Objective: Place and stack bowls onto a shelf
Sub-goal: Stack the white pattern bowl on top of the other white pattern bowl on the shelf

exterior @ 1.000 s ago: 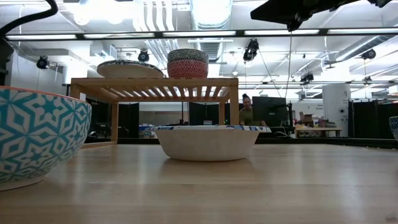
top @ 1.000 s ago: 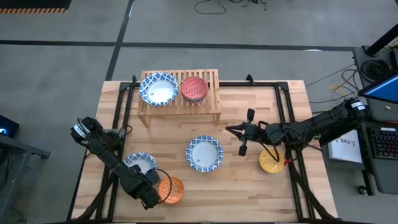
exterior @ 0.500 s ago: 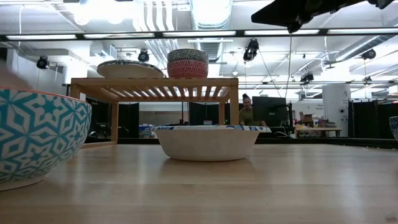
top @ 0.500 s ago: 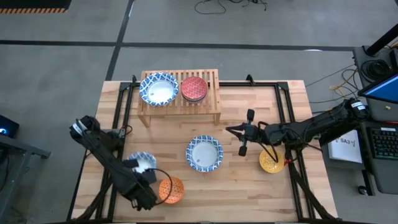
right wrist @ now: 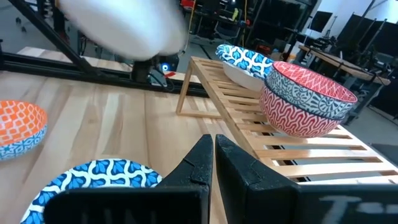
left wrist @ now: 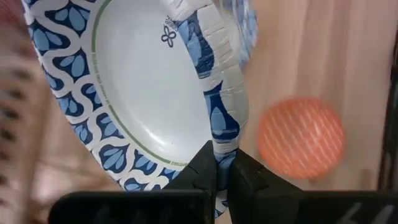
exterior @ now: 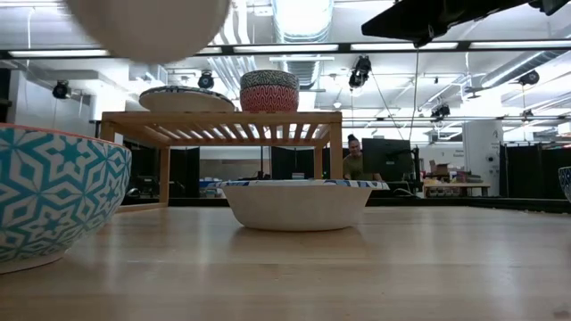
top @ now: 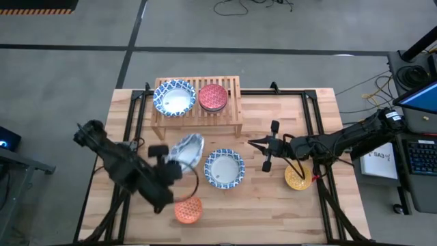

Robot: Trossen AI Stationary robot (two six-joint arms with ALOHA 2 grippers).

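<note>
My left gripper (top: 175, 162) is shut on a wide blue-patterned bowl (top: 188, 148), held above the table's middle left. The same bowl fills the left wrist view (left wrist: 143, 93) and hangs at the top of the low view (exterior: 147, 22). The shelf (top: 232, 102) carries a second wide bowl (top: 174, 98) and the red bowl (top: 212, 97). A third wide bowl (top: 224, 168) and the orange bowl (top: 188, 209) sit on their bases on the table. My right gripper (top: 251, 142) hovers shut, right of the middle. The yellow bowl (top: 298, 176) sits under the right arm. My left gripper pinches the wide bowl's rim (left wrist: 225, 138), one finger (left wrist: 202, 171) on the white inside and one on the outer wall. The fingers come from the table's near left side. The bowl is lifted clear and tilted.
Black frame rails (top: 311, 119) run along the table's left and right sides. The shelf's right end (top: 234, 89) is bare slats. Bare tabletop lies between the shelf and the middle bowl, and at the near right. A person (exterior: 354, 156) sits far behind the table.
My left gripper has raised the wide bowl off the near left of the table, next to the orange bowl, and carried it up, right and toward the far edge. The bowl, flat on the table before, is now tilted in the air. The right arm kept still.
</note>
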